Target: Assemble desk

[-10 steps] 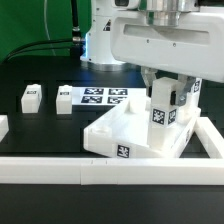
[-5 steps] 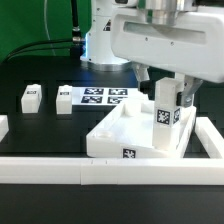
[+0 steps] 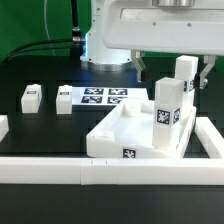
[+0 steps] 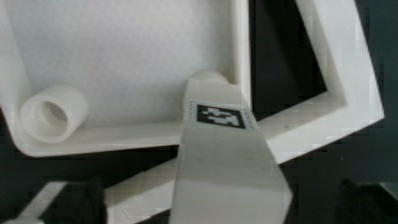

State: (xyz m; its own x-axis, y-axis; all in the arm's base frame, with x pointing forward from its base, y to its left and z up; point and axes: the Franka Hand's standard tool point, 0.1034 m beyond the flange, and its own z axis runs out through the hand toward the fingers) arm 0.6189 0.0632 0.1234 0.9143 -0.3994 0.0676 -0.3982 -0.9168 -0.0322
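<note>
Gripper (image 3: pixel 173 70) wide open, holding nothing; upright leg (image 3: pixel 167 112) just below, centred under the jaws, long axis vertical, foot in tabletop (image 3: pixel 108 146) corner; likely calling for a straight lift clear.

Tabletop (image 3: pixel 110 143): white plastic, smooth, slight sheen. Legs (image 3: pixel 167 112): same white plastic, matt faces, printed black-and-white tags. Counter (image 3: pixel 40 125): black, matt. Marker board (image 3: pixel 103 98): thin, white, matt. Border rail (image 3: pixel 60 170): white, smooth.
</note>
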